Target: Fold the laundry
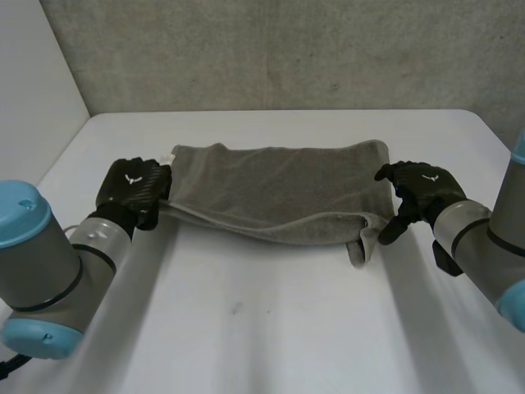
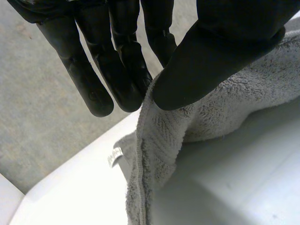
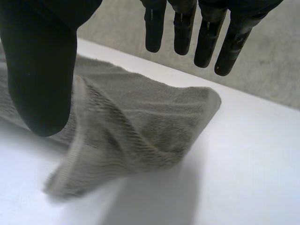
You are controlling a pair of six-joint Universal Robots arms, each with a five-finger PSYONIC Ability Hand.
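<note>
Stretching sideways across the white worktop (image 1: pixel 271 328), a grey towel (image 1: pixel 279 189) is lying between the two hands, with its long side running from one hand to the other. The left hand (image 1: pixel 131 190) is holding the towel at its left short edge. In the left wrist view its thumb (image 2: pixel 211 56) is pressing on the cloth from one side. Its straight fingers (image 2: pixel 117 70) are standing close together behind the cloth, so the edge is being pinched between them and is hanging a little above the worktop. A small white label (image 2: pixel 115 156) is sticking out from the hem below these fingers.

The right hand (image 1: pixel 426 190) is hovering just beside the towel's right short edge. In the right wrist view its fingers (image 3: pixel 206 42) are straight and a little spread, well apart from its thumb (image 3: pixel 40 79), and they are not closing on the cloth. The thumb is showing in front of the towel, and I cannot tell if it is touching it. The towel's near right corner is drooping toward the front of the worktop.
</note>
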